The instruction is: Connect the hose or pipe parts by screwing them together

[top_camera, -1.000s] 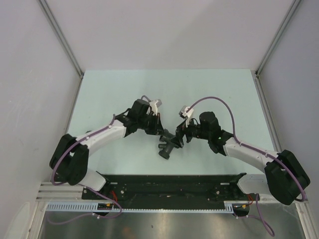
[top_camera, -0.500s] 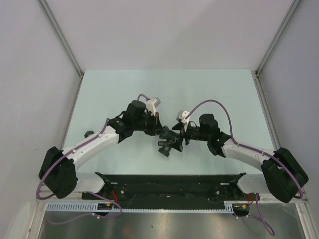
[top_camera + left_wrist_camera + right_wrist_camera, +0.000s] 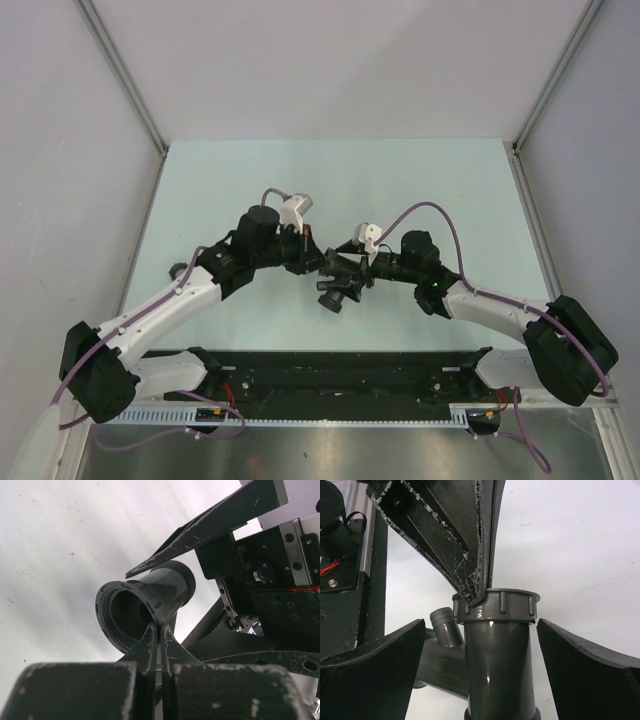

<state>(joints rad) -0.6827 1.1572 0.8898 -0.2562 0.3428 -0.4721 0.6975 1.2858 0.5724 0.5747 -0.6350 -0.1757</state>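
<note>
Pipe fitting [image 3: 338,285]: over worktop [image 3: 450,180], just beyond base rail [image 3: 340,365] centre. Left fingers [image 3: 147,647] closed, tips at threaded collar [image 3: 106,625]; hold unsure. Right fingers [image 3: 375,650] wide apart astride tube, gripping nothing. Risk: thin rim pinch slips, fitting swings, threads cross.

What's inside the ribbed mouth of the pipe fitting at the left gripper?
Nothing shows inside the mouth of the pipe fitting: just a bare, hollow bore, ridged near the rim. Deeper in, it is too dark to see.
</note>
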